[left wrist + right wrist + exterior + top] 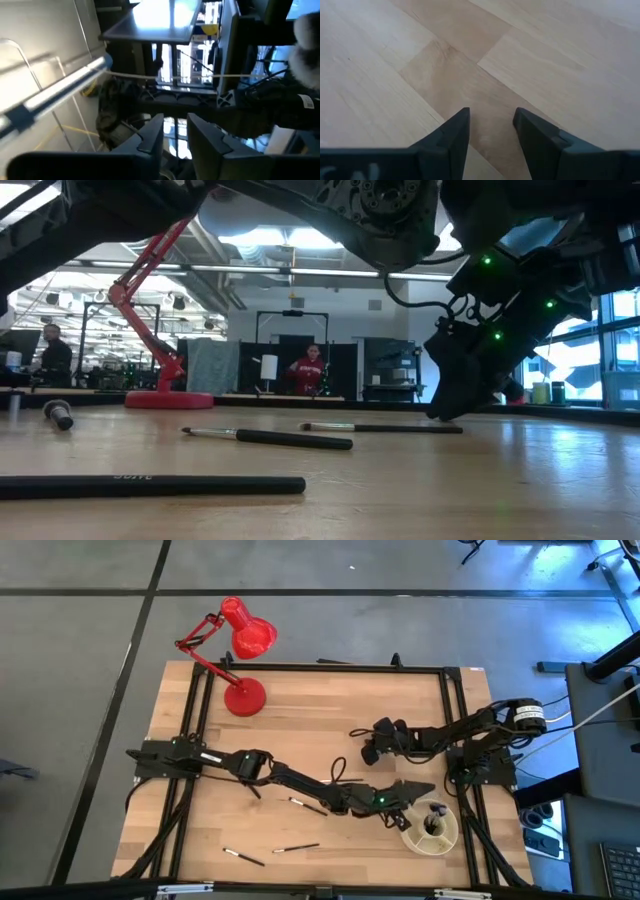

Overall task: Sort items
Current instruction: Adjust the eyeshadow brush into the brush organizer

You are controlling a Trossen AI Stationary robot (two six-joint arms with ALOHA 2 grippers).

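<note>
Several thin black brushes lie flat on the wooden table: some (308,805) near the middle and two (243,857), (296,848) near the front edge. The low view also shows them lying flat (265,438). More dark brushes (433,823) stand in the round cream dish (412,838) at the front right. My left gripper (425,788) reaches across the table to just beside the dish. It is open and empty, with its fingers (152,135) pointing level toward the room. My right gripper (368,752) hovers over bare wood right of the middle, open and empty (492,125).
A red desk lamp (240,660) stands at the table's far left. A black frame (320,667) runs around the table edges. My left arm (290,780) is raised across the middle of the table. People show in the room beyond (312,370).
</note>
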